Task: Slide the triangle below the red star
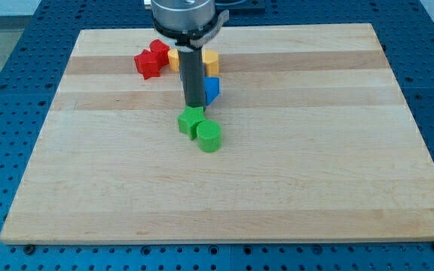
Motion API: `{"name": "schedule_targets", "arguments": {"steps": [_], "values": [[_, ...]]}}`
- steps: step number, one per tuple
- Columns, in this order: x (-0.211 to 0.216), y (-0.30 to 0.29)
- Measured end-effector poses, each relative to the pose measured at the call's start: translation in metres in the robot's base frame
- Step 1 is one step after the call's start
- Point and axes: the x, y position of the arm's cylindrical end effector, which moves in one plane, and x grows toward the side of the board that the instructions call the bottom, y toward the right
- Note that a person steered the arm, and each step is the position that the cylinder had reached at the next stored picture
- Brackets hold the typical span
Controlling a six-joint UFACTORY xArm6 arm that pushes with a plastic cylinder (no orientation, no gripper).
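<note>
The red star (148,65) lies near the view's top, left of centre, with a second red block (159,50) touching it just above and to the right. The blue triangle (212,89) sits to the right of my rod, partly hidden by it. My tip (195,105) rests at the blue triangle's left edge, just above the green star (191,120). A green round block (209,136) touches the green star at its lower right.
Two yellow blocks (210,61) sit behind the rod near the view's top, one (174,59) mostly hidden. The wooden board (66,188) lies on a blue perforated table.
</note>
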Motion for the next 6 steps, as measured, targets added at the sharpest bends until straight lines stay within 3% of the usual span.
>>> {"name": "schedule_targets", "arguments": {"steps": [1,2,3,5,6], "values": [[0.007,0.0],[0.039,0.0],[0.038,0.0],[0.005,0.084],[-0.027,0.075]]}}
